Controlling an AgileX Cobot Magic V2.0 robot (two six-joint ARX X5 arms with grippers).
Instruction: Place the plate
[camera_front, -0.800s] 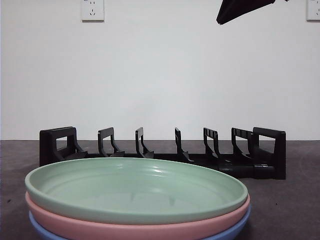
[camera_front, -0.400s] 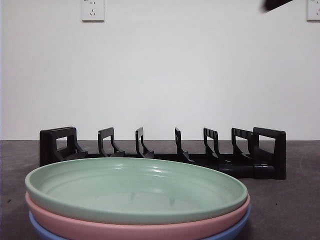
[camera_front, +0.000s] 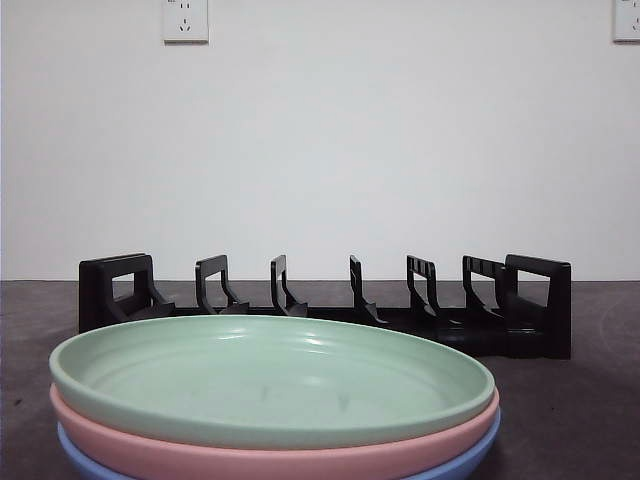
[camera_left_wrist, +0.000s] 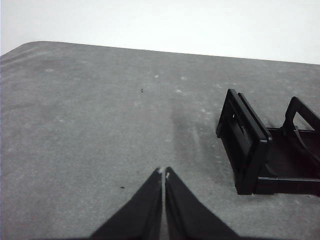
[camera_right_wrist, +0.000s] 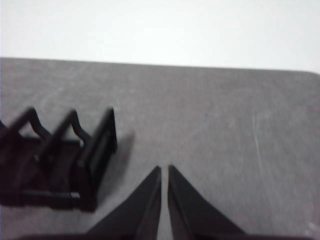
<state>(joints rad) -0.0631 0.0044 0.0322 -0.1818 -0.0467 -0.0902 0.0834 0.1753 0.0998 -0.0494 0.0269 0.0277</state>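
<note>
A stack of three plates stands near in the front view: a green plate (camera_front: 270, 375) on top, a pink plate (camera_front: 300, 455) under it, a blue plate (camera_front: 470, 455) at the bottom. Behind them stands an empty black dish rack (camera_front: 330, 305) with several upright dividers. My left gripper (camera_left_wrist: 163, 172) is shut and empty above bare table, beside one end of the rack (camera_left_wrist: 250, 145). My right gripper (camera_right_wrist: 164, 170) is shut and empty beside the rack's other end (camera_right_wrist: 95, 160). Neither gripper shows in the front view.
The table is dark grey (camera_front: 590, 400) with a white wall behind. Two wall sockets (camera_front: 186, 18) sit high on the wall. The table's far edge shows in both wrist views.
The black arm tip at the top right of the front view has moved up and right, out of the picture. The plates and rack have not moved.
</note>
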